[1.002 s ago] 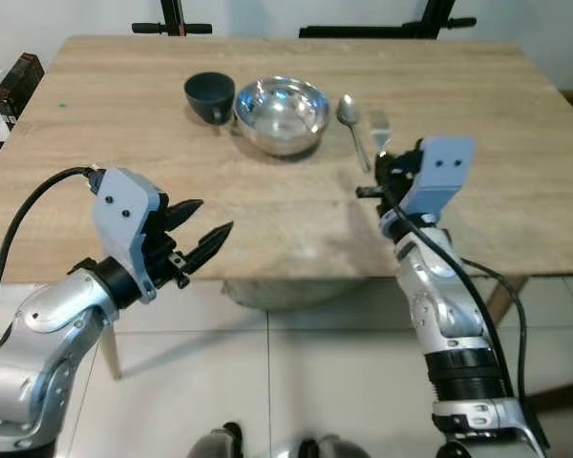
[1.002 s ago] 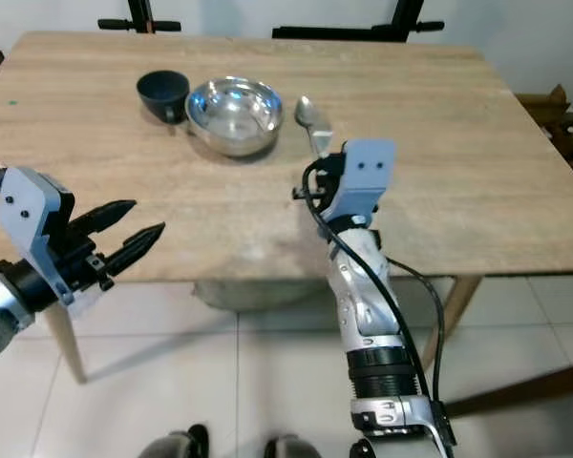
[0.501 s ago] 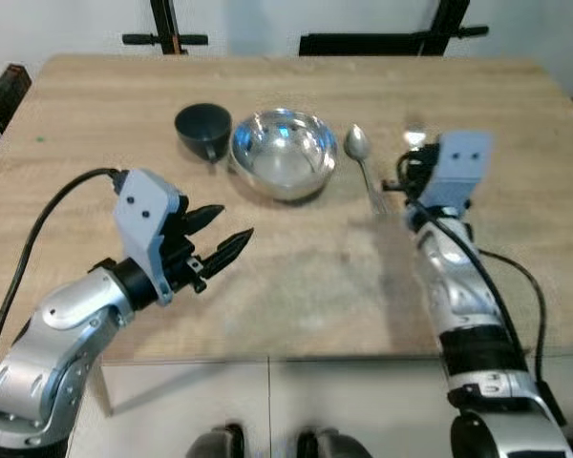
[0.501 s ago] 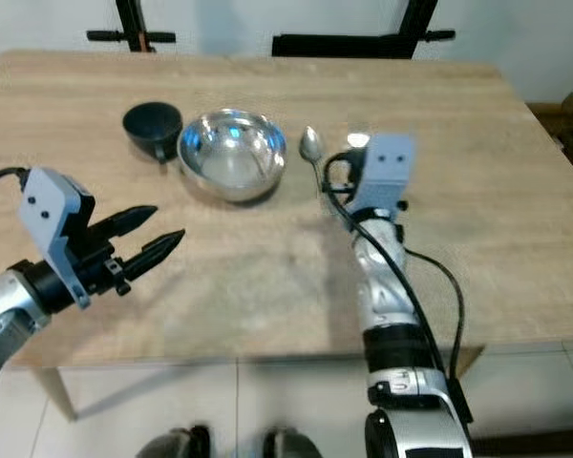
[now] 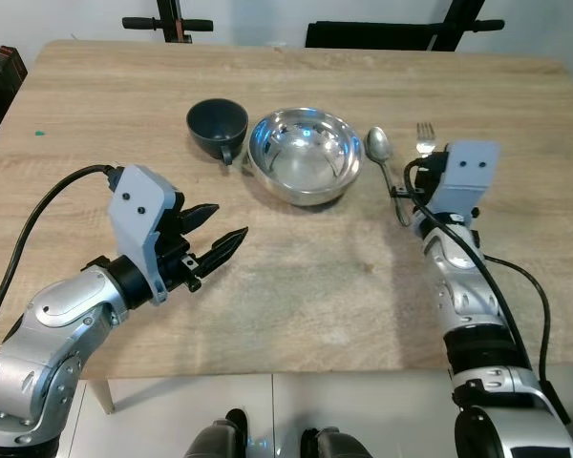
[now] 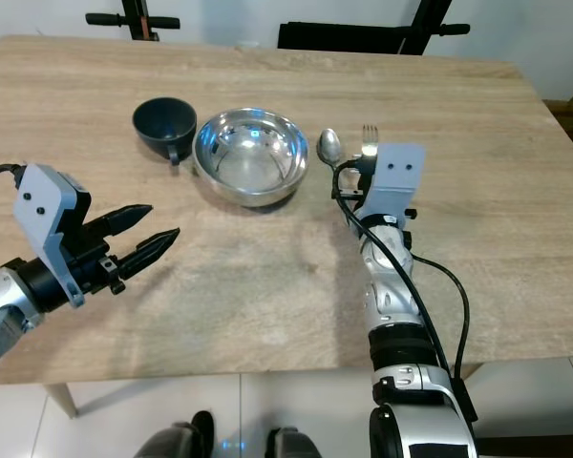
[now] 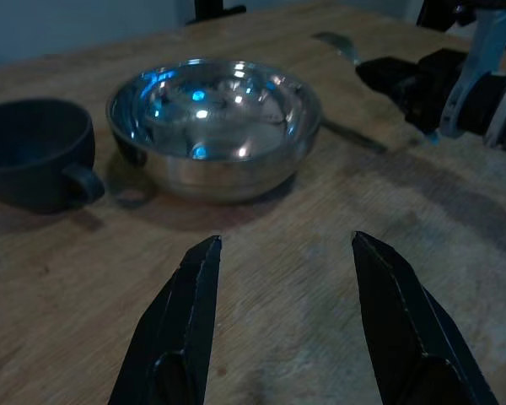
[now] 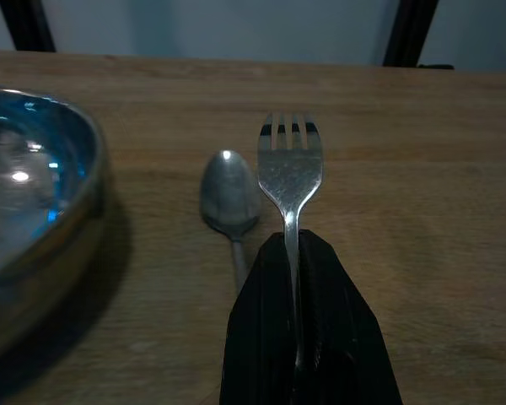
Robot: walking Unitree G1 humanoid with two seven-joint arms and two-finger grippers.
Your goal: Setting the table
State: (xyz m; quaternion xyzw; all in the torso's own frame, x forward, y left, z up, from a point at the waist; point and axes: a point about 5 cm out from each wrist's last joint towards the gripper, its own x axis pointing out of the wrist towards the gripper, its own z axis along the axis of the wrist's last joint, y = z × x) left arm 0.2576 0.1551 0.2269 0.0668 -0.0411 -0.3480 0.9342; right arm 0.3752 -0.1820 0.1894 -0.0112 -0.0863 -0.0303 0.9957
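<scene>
On the wooden table [image 5: 315, 277] a dark cup [image 5: 217, 122], a shiny steel bowl [image 5: 305, 156] and a spoon [image 5: 379, 145] lie in a row. To the right of the spoon lies a fork [image 8: 290, 169], tines pointing away from me. My right gripper [image 8: 295, 249] is shut on the fork's handle, low over the table. The fork's tines [image 5: 425, 136] stick out beyond that gripper. My left gripper [image 5: 215, 229] is open and holds nothing, above the table's near left part, with the cup and bowl ahead of it [image 7: 285, 245].
Black stand legs [image 5: 167, 23] and a dark frame [image 5: 392, 33] stand behind the far edge. A dark box [image 5: 0, 72] sits off the table's left side. White tiled floor [image 5: 267, 410] shows below the near edge.
The whole view has shifted and drawn closer over the table, so the camera moved. The right gripper stays shut on the fork beside the spoon; the left stays open.
</scene>
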